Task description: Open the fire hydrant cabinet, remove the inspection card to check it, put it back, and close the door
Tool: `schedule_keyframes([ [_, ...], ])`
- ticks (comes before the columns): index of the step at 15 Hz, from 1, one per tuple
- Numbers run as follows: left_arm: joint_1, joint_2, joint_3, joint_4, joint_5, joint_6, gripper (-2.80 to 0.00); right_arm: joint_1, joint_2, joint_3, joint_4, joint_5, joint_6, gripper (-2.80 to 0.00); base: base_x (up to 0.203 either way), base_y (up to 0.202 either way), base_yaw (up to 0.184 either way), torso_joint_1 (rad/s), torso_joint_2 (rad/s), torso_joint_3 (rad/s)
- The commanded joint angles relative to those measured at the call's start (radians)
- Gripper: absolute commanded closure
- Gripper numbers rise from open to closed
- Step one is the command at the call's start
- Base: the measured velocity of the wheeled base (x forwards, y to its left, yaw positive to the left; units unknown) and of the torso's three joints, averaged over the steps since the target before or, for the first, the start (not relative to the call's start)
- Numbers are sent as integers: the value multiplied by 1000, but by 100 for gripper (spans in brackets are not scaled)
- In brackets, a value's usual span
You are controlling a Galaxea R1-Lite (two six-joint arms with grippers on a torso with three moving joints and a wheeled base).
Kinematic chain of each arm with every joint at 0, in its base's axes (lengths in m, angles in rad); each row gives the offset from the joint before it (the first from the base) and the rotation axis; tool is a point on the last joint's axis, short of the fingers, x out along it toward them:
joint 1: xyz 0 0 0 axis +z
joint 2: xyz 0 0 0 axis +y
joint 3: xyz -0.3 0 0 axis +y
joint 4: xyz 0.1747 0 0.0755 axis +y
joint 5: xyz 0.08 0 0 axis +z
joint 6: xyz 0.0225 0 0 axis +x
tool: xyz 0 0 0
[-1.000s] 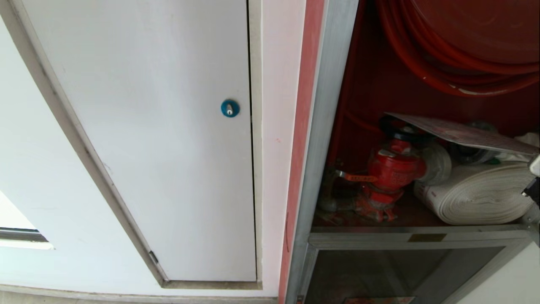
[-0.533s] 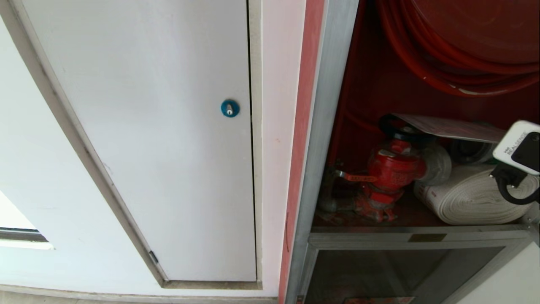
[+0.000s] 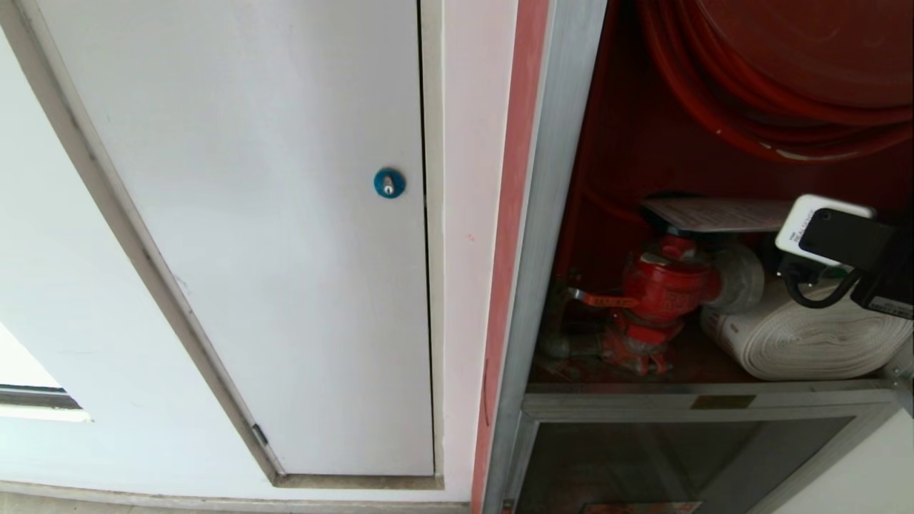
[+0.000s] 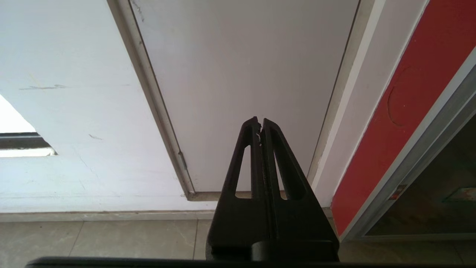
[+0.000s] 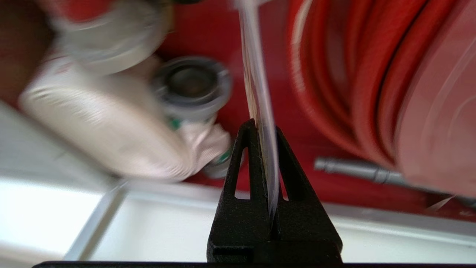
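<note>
While the fire hydrant cabinet (image 3: 553, 214) stands open, its red interior showing the hose reel (image 3: 778, 78) above and the rolled white hose (image 3: 807, 343) on the cabinet floor beside the red valve (image 3: 660, 293), the right arm has pushed further in from the right edge over the last second, so that its wrist camera now sits over the hose where a second ago only a corner of it showed. With it the inspection card (image 3: 714, 213) has travelled leftward and flattened out: earlier it slanted down toward the right, and now it lies close to level just above the valve's handwheel. The right hand (image 5: 264, 128) is clamped on one edge of the card, seen edge-on between its fingers. That reads as the put-back step well under way, with release and closing the door left to do. The left hand (image 4: 259, 121) is parked low before the white panel door (image 3: 271, 214), fingers together, idle
</note>
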Motion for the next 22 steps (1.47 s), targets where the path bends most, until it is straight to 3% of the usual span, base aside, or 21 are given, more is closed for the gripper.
schedule_keyframes([
  [1, 0, 1, 0, -1, 0, 0, 0, -76, 55, -2, -72, 54, -27, 0, 0, 0, 0, 0, 0, 0],
  [4, 0, 1, 0, 1, 0, 0, 0, -167, 113, -6, -131, 197, -37, 0, 0, 0, 0, 0, 0, 0],
  [11, 0, 1, 0, 1, 0, 0, 0, -237, 222, -24, -243, 336, -37, 0, 0, 0, 0, 0, 0, 0],
  [22, 0, 1, 0, -1, 0, 0, 0, -255, 328, -38, -337, 367, -50, 0, 0, 0, 0, 0, 0, 0],
])
